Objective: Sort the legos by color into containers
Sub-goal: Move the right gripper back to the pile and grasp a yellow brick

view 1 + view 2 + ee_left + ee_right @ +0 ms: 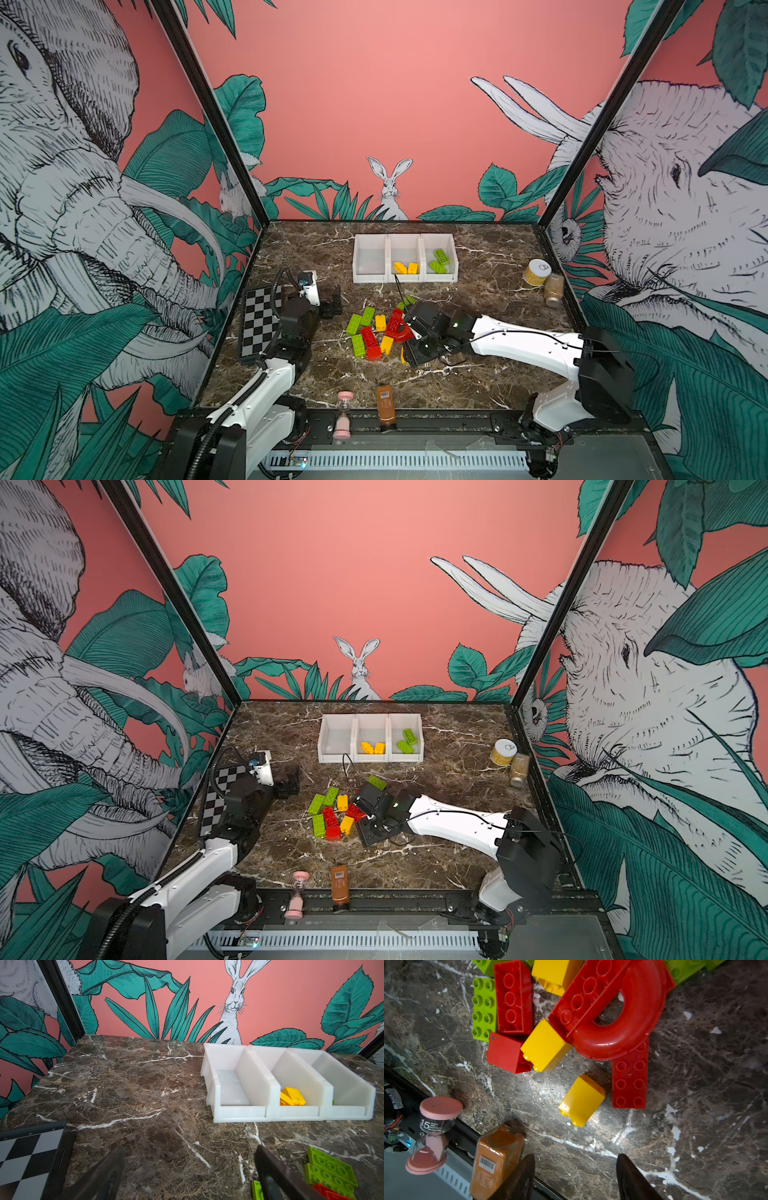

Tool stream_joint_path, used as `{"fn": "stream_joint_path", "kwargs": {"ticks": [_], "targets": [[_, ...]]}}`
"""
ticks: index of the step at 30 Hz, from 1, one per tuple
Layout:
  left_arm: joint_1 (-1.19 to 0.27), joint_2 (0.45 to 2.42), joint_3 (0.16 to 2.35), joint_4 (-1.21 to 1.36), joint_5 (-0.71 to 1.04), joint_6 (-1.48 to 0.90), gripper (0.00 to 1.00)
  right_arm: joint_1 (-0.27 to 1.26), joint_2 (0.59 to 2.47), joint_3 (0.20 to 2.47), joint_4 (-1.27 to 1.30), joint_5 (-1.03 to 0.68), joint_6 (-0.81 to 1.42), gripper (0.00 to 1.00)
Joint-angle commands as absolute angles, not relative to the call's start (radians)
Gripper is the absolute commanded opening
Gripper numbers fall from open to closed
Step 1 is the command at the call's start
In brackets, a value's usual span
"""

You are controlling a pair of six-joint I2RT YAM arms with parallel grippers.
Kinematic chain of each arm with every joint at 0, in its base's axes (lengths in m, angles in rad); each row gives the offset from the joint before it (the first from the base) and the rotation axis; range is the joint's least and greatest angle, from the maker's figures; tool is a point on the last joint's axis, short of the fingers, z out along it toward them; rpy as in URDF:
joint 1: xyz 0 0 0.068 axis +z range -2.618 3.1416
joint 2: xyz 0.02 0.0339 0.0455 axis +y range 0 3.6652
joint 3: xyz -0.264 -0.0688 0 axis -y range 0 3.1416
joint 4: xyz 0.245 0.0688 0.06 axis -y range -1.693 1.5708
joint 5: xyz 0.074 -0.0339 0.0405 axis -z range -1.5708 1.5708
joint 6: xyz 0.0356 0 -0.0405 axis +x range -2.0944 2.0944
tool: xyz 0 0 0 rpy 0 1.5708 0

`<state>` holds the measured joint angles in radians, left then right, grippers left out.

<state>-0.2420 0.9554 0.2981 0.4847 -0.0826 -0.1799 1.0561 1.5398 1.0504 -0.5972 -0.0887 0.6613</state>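
The legos lie in a loose pile [374,332] at mid-table: lime green, red and yellow bricks and a red arch piece [623,1018]. One yellow brick [581,1100] lies apart, nearest my right gripper [576,1163], which hovers open and empty over the pile's right side [409,332]. The containers [370,279] stand at the back. The left bin is empty, the middle holds two yellow bricks [405,268], the right two green ones [439,261]. My left gripper [332,306] is open over bare marble, left of the pile, with green bricks [330,1169] beside it.
A checkered board [259,324] lies at the left edge. A brown bottle [385,405] and a pink hourglass [344,415] sit on the front edge. Two jars [544,280] stand at the back right. Walls close three sides.
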Motion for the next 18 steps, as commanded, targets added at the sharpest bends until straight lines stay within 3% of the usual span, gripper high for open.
{"fn": "stream_joint_path", "kwargs": {"ticks": [1,18], "targets": [[-0.250,0.952,0.290,0.505,-0.091,-0.176,0.98,1.067,1.577,1.068,-0.578,-0.110,0.679,0.62],[-0.250,0.950,0.289,0.505,-0.091,-0.178,0.98,1.075,1.756,1.177,-0.589,-0.090,0.607,0.61]]}}
